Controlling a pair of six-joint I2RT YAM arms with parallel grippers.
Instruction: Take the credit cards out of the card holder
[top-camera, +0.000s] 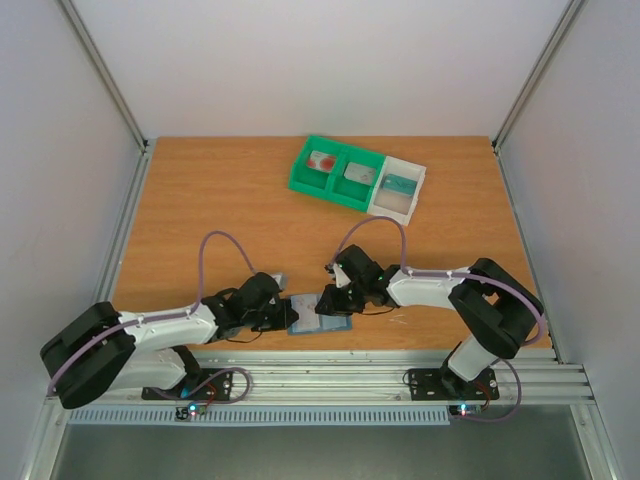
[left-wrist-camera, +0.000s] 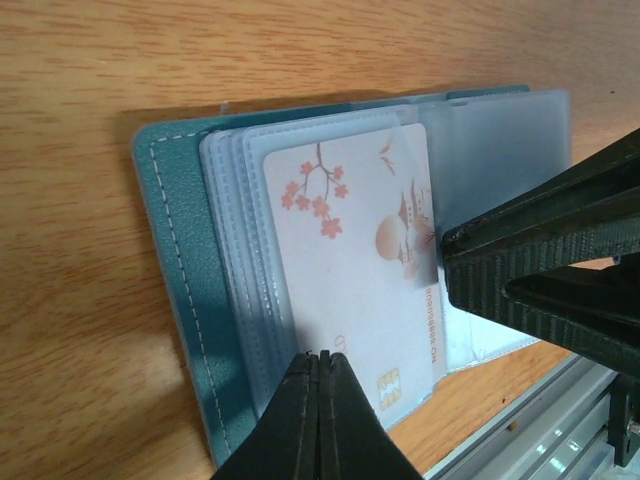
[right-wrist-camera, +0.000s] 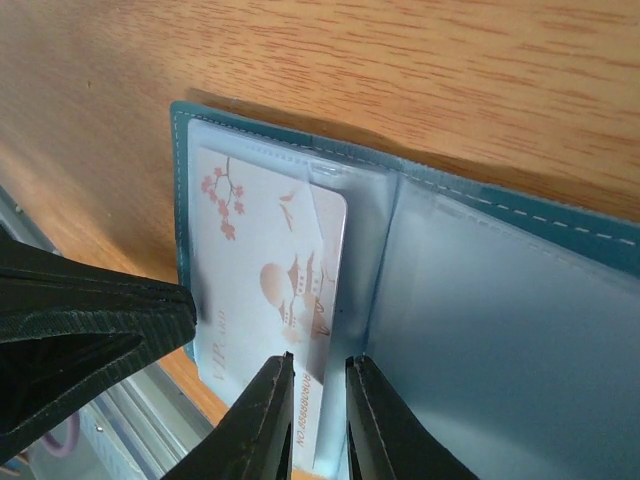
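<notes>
Card holder (left-wrist-camera: 180, 300) lies open and flat near the near edge of the table (top-camera: 220, 200), between the two grippers. One white card (left-wrist-camera: 350, 240) with a blossom print sits in its clear sleeves (left-wrist-camera: 235, 260), one end poking out. Left gripper (left-wrist-camera: 320, 357): jaws pressed together, tips at the holder's left edge; cannot tell whether a sleeve leaf is pinched. Right gripper (right-wrist-camera: 318, 375): jaws a narrow gap apart, the card's exposed end in the gap, not visibly clamped. Judgement: card is light, thin, stiff and glossy, likely to slip; take it flat across the exposed end and pull along the sleeve. Holder is soft and light, sleeves floppy, so it probably drags with the card unless pinned. Surface is smooth wood laminate, offering little friction. Metal rail (top-camera: 330, 375) runs just short of the holder; white walls (top-camera: 330, 60) enclose three sides. Tray (top-camera: 296, 178), well apart at the far side, holds other cards (top-camera: 322, 162).
</notes>
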